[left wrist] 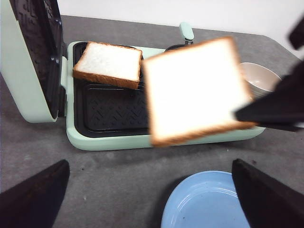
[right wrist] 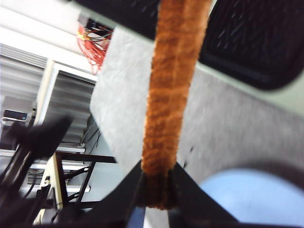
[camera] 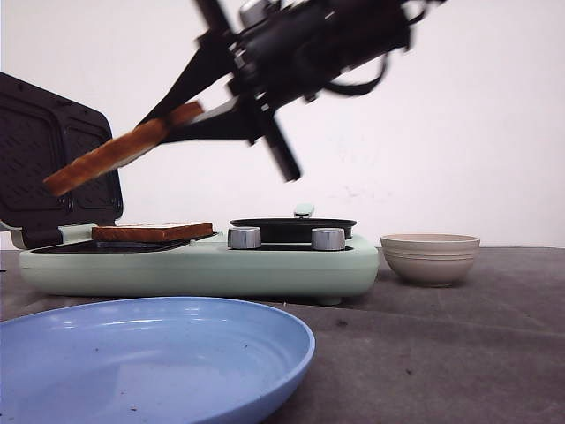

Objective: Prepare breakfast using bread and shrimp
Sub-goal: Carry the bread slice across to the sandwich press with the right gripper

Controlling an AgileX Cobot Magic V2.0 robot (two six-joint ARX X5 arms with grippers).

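My right gripper [right wrist: 156,190] clamps its fingers on one bread slice [camera: 119,150], held tilted above the grill [camera: 203,265]; my left gripper's [left wrist: 152,199] fingers are spread wide, empty.

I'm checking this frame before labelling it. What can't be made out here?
- Shrimp: none visible; the front view shows only the bowl from the side, and the held bread covers its left edge in the left wrist view.
- Left gripper: only dark finger edges show.

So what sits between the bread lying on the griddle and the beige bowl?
In the front view, a black pan and two silver knobs.
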